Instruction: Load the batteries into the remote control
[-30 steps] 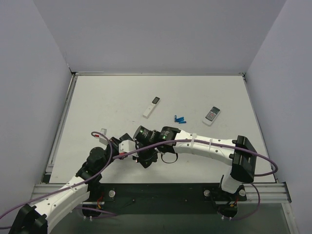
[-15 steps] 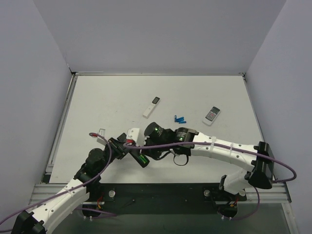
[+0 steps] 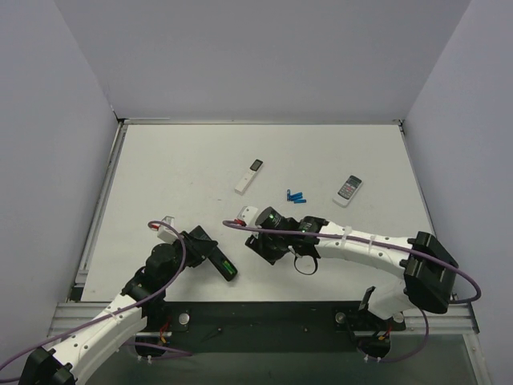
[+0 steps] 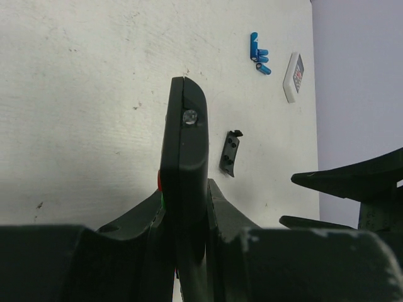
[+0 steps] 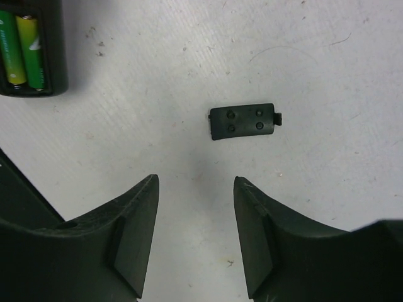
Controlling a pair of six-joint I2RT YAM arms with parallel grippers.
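My left gripper (image 3: pixel 207 252) is shut on the long black remote control (image 3: pixel 220 262) and holds it on its side edge; in the left wrist view the remote (image 4: pixel 186 138) stands between the jaws. Two green batteries (image 5: pixel 24 49) sit side by side in its open compartment, and show as a green spot from above (image 3: pixel 228 269). The black battery cover (image 5: pixel 245 121) lies loose on the table, also seen in the left wrist view (image 4: pixel 230 153). My right gripper (image 5: pixel 195 182) is open and empty, just short of the cover and right of the remote (image 3: pixel 258 245).
Small blue cells (image 3: pixel 296 196) lie at mid-table, also in the left wrist view (image 4: pixel 259 55). A slim white stick remote (image 3: pixel 249 176) lies to their left. A short white remote with a grey keypad (image 3: pixel 349 190) lies to their right. Walls enclose the table.
My right gripper has drawn back to the right, off the remote, and now hangs open over the loose cover. My left gripper has shifted slightly left with the remote, and the green batteries now show.
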